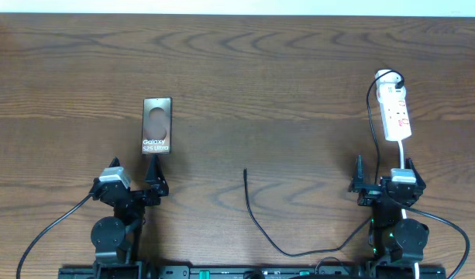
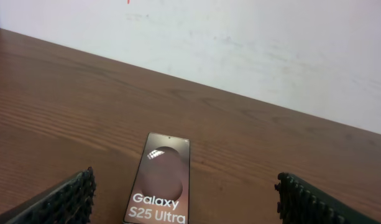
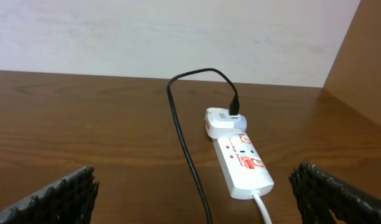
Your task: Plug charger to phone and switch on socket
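Brown wood table [image 1: 299, 62] below a white wall [image 2: 240, 37]. Charger [image 1: 248, 203]: lies loose, tip free at mid-table, well apart from phone [image 1: 156, 125]; loops along the near edge, then runs up to a white adapter [image 3: 222, 121] at the far end of socket [image 1: 397, 116]. Phone: lies flat, screen up, on the left, just ahead of left gripper [image 2: 187, 193]. Socket: sits far right, white cord [image 3: 261, 208] trailing back toward right gripper [image 3: 193, 186]. Both grippers: stand wide, hold nothing
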Available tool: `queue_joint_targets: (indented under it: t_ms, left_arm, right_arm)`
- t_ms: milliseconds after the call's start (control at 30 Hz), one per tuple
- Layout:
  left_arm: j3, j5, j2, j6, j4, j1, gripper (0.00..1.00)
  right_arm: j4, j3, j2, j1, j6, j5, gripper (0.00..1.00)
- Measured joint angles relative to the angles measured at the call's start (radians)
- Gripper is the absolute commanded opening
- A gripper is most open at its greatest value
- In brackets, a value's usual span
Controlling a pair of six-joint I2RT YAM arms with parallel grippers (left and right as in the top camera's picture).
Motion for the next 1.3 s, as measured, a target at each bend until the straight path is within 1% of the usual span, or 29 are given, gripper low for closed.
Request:
queue_joint_targets:
  t_ms: [1167,1233,1300]
  left_arm:
    - [0.000,0.013,0.000,0.000,0.014,0.000,0.91]
    - [0.016,0.020,0.000,0.001,0.003,0.000,0.91]
    - [0.081,0.024,0.008,0.013,-0.016,0.000,0.91]
  right_arm:
    - [0.000,0.000,0.000,0.000,0.000,0.000,0.99]
    - [0.000,0.000,0.000,0.000,0.000,0.000,0.99]
    - [0.000,0.000,0.000,0.000,0.000,0.000,0.99]
